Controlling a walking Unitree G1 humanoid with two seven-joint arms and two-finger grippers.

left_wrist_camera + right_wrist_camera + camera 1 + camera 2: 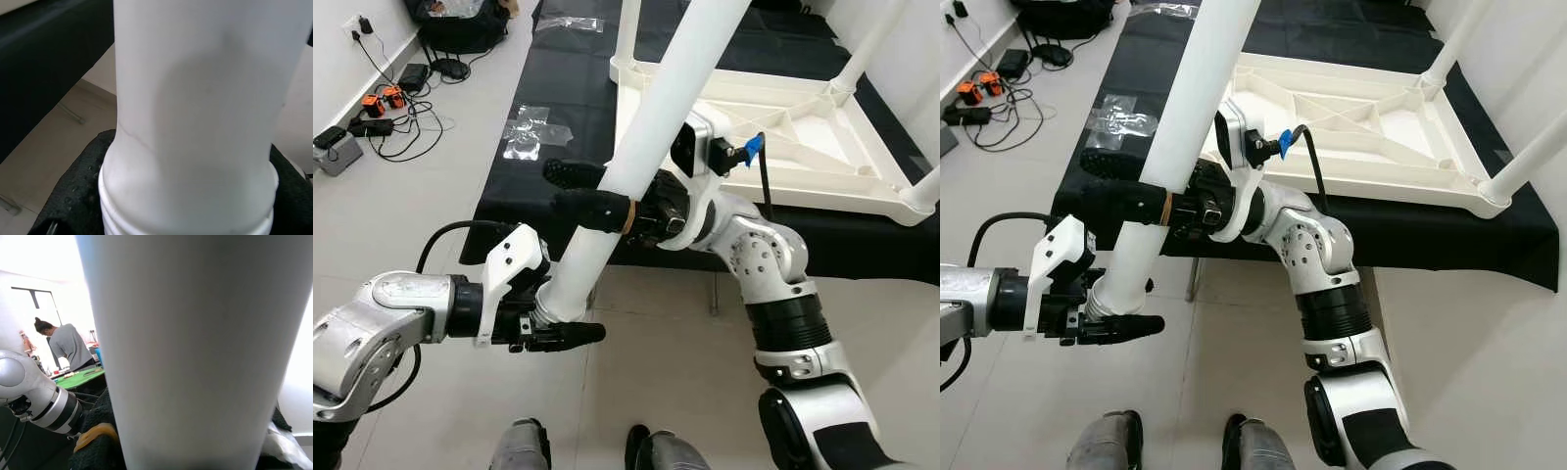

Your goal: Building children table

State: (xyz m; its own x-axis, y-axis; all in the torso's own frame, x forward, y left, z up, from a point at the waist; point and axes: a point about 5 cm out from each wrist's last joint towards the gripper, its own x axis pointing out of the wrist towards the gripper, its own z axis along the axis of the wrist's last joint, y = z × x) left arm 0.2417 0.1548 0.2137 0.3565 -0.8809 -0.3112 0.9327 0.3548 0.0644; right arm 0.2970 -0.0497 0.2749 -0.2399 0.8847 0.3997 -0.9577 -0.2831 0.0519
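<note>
Held slanting above the floor, white table leg (636, 147), threaded end clamped in left gripper (553, 318), shaft clamped in right gripper (592, 191); upturned tabletop (773, 137) on black worktop (558, 88) behind; risk: uneven grip letting leg slip or strike tabletop.

1. The table leg (646, 127) looks like smooth white plastic with a soft sheen, ribbed with threads at its lower end.
2. The upturned tabletop (773, 137) behind the leg is matt cream plastic with moulded ribs.
3. The cloth (568, 98) under the tabletop is matt black fabric.
4. Fingers (592, 211) gripping the leg are black, pebbled rubber.
5. The floor (460, 166) is pale, smooth tile.
</note>
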